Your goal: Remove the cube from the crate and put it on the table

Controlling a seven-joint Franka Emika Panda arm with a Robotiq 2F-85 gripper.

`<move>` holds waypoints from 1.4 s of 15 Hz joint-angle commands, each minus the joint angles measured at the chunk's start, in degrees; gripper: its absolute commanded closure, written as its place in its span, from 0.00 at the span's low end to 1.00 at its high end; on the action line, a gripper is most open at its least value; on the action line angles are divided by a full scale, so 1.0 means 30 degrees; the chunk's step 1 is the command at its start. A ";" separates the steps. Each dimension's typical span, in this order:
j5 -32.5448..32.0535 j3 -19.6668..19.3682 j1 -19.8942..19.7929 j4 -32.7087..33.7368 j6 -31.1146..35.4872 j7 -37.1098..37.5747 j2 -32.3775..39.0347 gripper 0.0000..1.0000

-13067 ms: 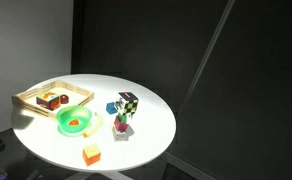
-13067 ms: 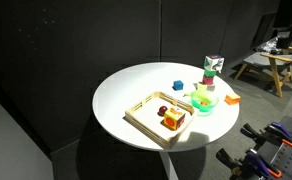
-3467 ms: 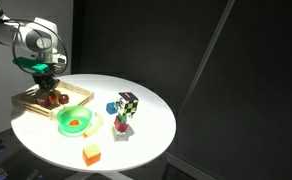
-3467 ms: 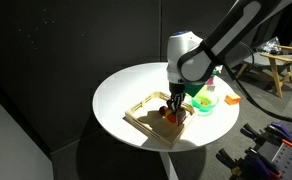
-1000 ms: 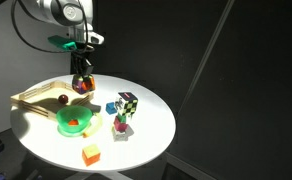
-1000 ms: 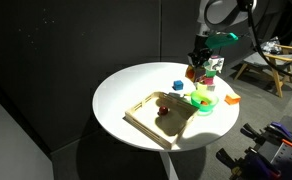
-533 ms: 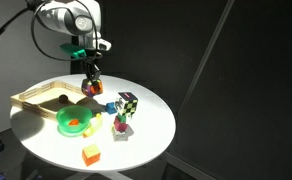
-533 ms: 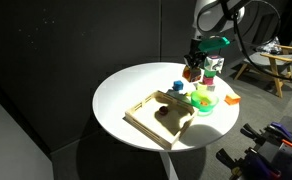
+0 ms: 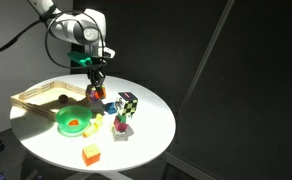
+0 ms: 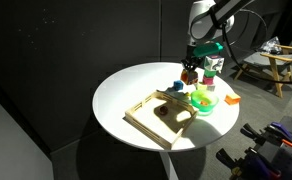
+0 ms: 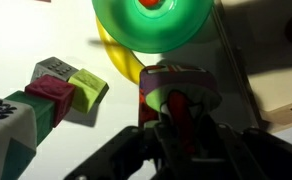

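My gripper (image 9: pixel 94 95) (image 10: pixel 189 76) is shut on the cube (image 9: pixel 92 91), a many-coloured block. I hold it low over the white table (image 9: pixel 146 135) (image 10: pixel 121 95), just past the far end of the wooden crate (image 9: pixel 36 98) (image 10: pixel 146 122). The wrist view shows the cube (image 11: pixel 176 82) clamped between the dark fingers of the gripper (image 11: pixel 178 118), with white table top beneath. Whether the cube touches the table I cannot tell.
A green bowl (image 9: pixel 74 122) (image 10: pixel 201 101) (image 11: pixel 151 20) sits close by. A blue piece (image 9: pixel 110 107) (image 10: pixel 176 85), a chequered cube (image 9: pixel 128 103) (image 10: pixel 214 65) and small coloured blocks (image 11: pixel 71 90) stand beside the gripper. An orange block (image 9: pixel 91 154) (image 10: pixel 231 99) lies near the table edge.
My gripper, now shut on the cube, has moved away from the crate and come down towards the table near the blue piece.
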 commanded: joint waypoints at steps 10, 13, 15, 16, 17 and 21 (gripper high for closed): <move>0.0190 -0.0105 0.0004 0.0648 0.0676 -0.0634 0.1643 0.90; 0.0237 -0.0064 -0.0016 0.0623 0.0684 -0.0833 0.1707 0.42; 0.0207 -0.0065 0.0007 0.0583 0.0723 -0.0876 0.1687 0.32; 0.0159 -0.0067 0.0038 0.0504 0.0784 -0.0893 0.1608 0.23; 0.0086 -0.0079 0.0085 0.0406 0.0864 -0.0893 0.1511 0.16; 0.0042 0.0029 0.0239 0.0028 0.1247 -0.1172 0.1133 0.00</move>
